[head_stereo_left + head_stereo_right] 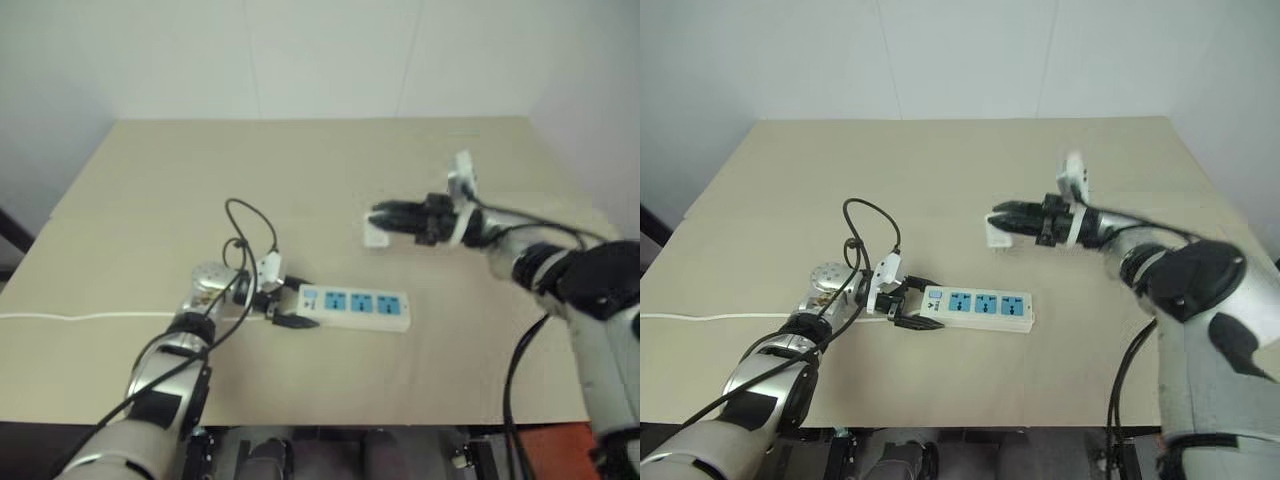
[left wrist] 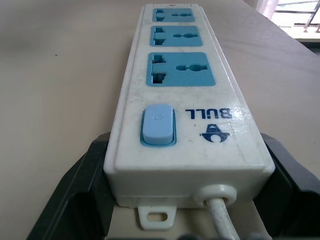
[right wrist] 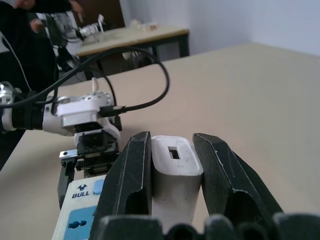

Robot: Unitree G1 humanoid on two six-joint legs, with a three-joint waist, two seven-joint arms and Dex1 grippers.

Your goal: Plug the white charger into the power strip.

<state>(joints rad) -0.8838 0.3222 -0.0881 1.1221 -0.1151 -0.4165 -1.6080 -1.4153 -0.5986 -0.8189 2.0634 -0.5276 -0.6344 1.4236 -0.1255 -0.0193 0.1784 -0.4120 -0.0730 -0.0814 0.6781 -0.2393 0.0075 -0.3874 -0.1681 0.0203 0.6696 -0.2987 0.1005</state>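
The power strip (image 1: 355, 305) lies flat near the table's front edge, a white bar with three blue sockets facing up. My left gripper (image 1: 285, 306) is shut on its cord end; in the left wrist view the black fingers (image 2: 82, 190) flank that end of the power strip (image 2: 185, 100), by the blue switch. My right gripper (image 1: 378, 218) hovers level above the table, behind and slightly right of the strip, pointing left. It is shut on the white charger (image 3: 175, 170), a small white block clamped between both fingers (image 3: 132, 175). The charger (image 1: 997, 232) shows at the fingertips.
The strip's thin white cord (image 1: 80, 317) runs left across the tan table (image 1: 320, 170) to its edge. Black cables (image 1: 250, 225) loop above my left wrist. Open tabletop lies behind and to the left. Another table (image 3: 135, 35) stands far off in the right wrist view.
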